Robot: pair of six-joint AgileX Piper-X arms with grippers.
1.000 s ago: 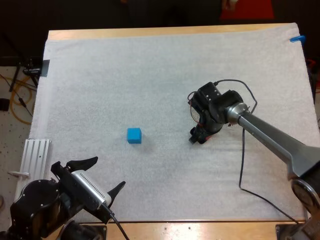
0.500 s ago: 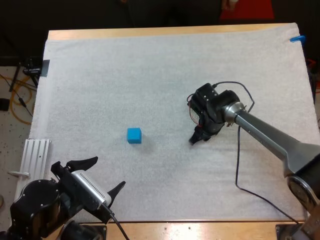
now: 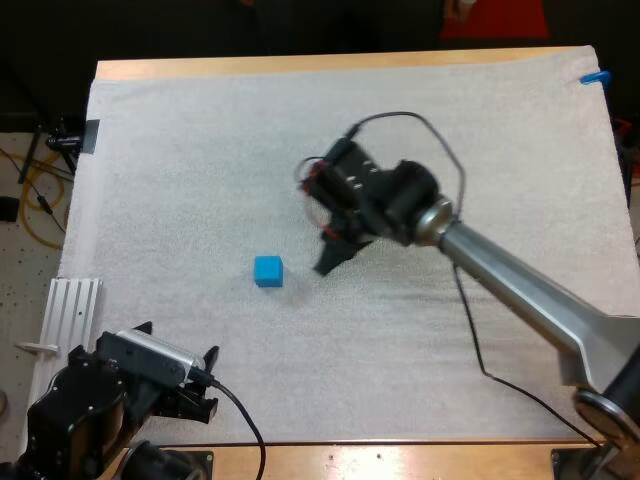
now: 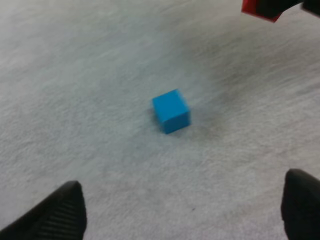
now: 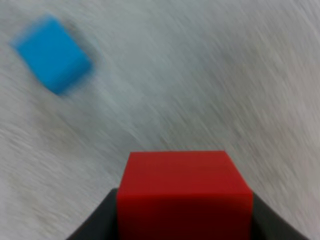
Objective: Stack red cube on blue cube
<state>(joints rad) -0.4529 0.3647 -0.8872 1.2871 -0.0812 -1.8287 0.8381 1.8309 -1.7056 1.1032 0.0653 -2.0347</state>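
The blue cube [image 3: 268, 271] lies alone on the white mat, left of centre. My right gripper [image 3: 328, 262] hangs a short way to its right, above the mat. In the right wrist view that gripper [image 5: 184, 200] is shut on the red cube [image 5: 184, 192], pressing it from both sides, and the blue cube [image 5: 52, 52] lies ahead and off to one side. My left gripper [image 3: 178, 348] stays at the mat's near left corner. Its fingers [image 4: 62, 207] stand wide apart, open, around nothing. The blue cube [image 4: 171, 111] sits well beyond them, and the held red cube [image 4: 259, 7] hangs farther off.
A ribbed metal plate [image 3: 72, 315] lies off the mat's left edge beside the left arm. The white mat [image 3: 200, 150] is bare around the blue cube. The right arm's long link [image 3: 520, 300] crosses the right half of the mat.
My right gripper swung left and away from me with the red cube, ending close to the blue cube's right side. The left gripper turned and dropped slightly at its corner.
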